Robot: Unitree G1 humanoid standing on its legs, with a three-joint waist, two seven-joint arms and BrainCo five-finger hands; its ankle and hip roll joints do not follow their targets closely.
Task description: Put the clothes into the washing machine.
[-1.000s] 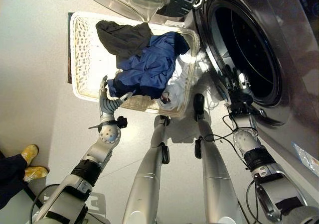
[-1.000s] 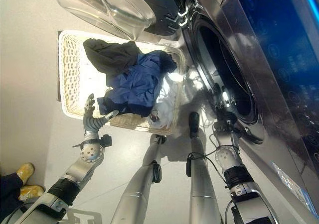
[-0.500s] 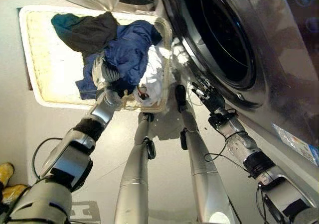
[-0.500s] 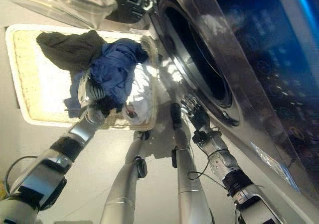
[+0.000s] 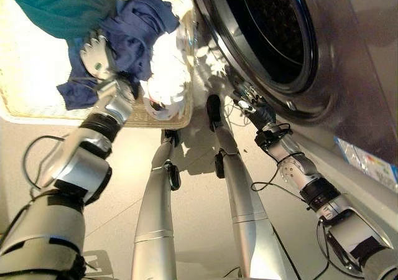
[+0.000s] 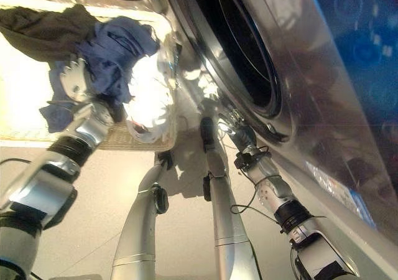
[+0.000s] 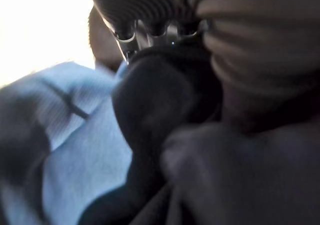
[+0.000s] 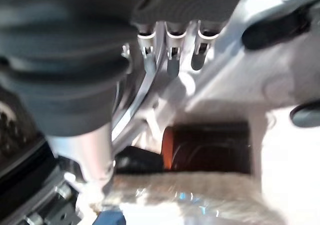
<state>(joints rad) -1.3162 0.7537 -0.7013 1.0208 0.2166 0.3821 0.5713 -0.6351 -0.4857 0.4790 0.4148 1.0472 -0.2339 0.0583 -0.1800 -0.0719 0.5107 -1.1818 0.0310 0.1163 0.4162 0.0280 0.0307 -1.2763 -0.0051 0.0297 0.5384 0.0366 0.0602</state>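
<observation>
Left eye view: the white wicker laundry basket sits on the pale floor at the left, heaped with a dark teal garment, a blue garment and a white garment; the left hand is down in the blue cloth, and its wrist view shows dark and pale blue fabric pressed right against the fingers, but I cannot tell whether they are curled round it; to do this step well, the fingers should gather a thick fold of one garment before lifting, so nothing trails over the basket rim; further right, the right hand hangs with relaxed, parted fingers, holding nothing, just below the washing machine, whose dark drum opening is clear to receive clothes; the floor is smooth and brightly lit; the machine's front is glossy grey.
</observation>
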